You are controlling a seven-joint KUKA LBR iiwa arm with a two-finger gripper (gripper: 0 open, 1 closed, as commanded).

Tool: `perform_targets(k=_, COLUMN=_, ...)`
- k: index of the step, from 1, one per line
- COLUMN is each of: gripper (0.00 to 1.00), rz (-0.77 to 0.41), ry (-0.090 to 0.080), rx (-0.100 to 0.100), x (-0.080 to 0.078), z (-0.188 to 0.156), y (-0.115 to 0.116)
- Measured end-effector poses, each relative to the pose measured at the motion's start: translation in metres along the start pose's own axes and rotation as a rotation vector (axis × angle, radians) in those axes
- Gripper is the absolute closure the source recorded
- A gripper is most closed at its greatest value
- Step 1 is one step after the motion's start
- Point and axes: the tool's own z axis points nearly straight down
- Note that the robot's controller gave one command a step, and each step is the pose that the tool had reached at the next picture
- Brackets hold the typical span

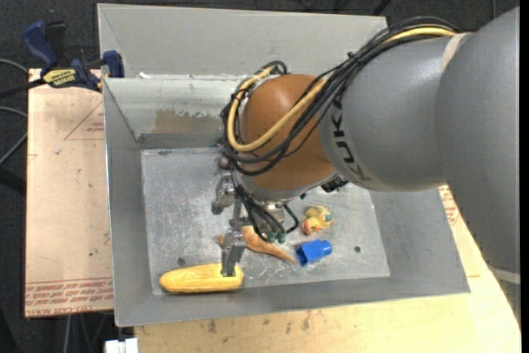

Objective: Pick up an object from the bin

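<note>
Yellow cob-shaped piece (198,280): long, rounded, lying flat along the near wall of the bin (169,194), left of centre. End effector (231,264) sits low over its right-hand end, touching or just above it; can't settle which from where I stand. Released or clenched: cannot tell, as the wrist hardware under the orange cover (277,136) crowds that spot. Nothing seen lifted.

Placement reads sensible. The cob lies with bare floor to its left, so coming down on it keeps the tool mostly clear of the clutter. Orange carrot-shaped piece (269,245) lies just right of the end effector, one end close to the tool; I judge it the likeliest thing to get nudged. Blue block (314,251) sits at the carrot's far end. Small yellow toy (316,219) is just above that, well apart from the cob.

Arm reaches in from the right, bent steeply over, cables (248,107) looped round the cover. The approach looks near vertical. The wall beside the cob leaves little room on that side. Judgement: pick not yet made.
</note>
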Motion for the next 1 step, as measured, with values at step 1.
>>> perform_targets(k=1, gripper=0.0, rz=0.058, ry=0.008, rx=-0.001, x=0.0057, z=0.0469, y=-0.0047)
